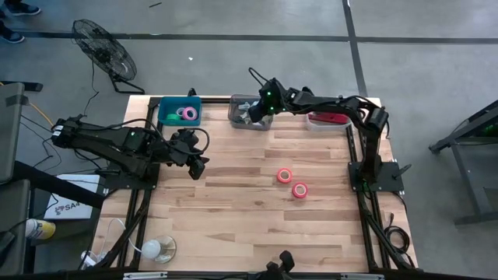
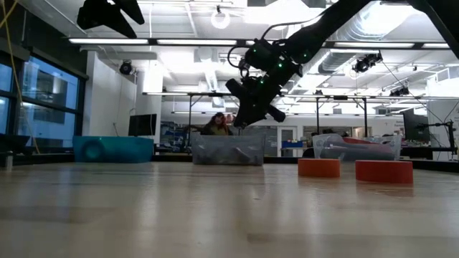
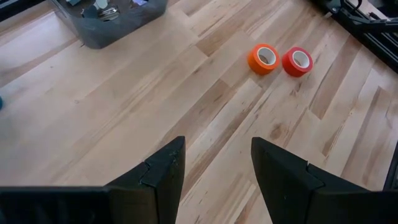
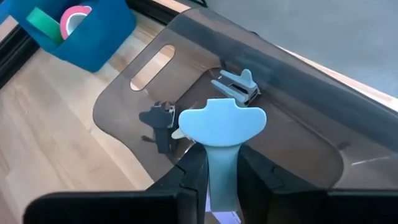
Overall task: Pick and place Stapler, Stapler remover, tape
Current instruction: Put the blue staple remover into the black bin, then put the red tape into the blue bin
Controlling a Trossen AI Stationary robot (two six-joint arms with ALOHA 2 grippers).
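Note:
My right gripper [image 1: 262, 110] hangs over the grey bin [image 1: 243, 117] at the table's far edge, shut on a light-blue staple remover [image 4: 222, 121]. Two more staple removers [image 4: 236, 87] lie on the bin's floor. The red stapler [image 1: 328, 119] lies in a clear bin [image 1: 310, 123] to the right. Two tape rolls, one orange [image 3: 263, 59] and one red [image 3: 297, 61], lie flat on the table. My left gripper [image 1: 197, 166] hovers open over the left part of the table, touching nothing. My right gripper pinches the light-blue staple remover by its narrow stem [image 4: 221, 165] between the two fingers. The fingers slant down from above toward the bin. The wide winged end [image 4: 222, 118] sticks out past the fingertips. The remover is lifted clear above the grey bin's floor.
A blue bin [image 1: 180, 111] at the far left holds pink and green tape rolls [image 1: 187, 113]. The three bins stand in a row along the far edge. Bare wood lies in the middle and near part of the table. A person shows in the room behind [image 2: 215, 125].

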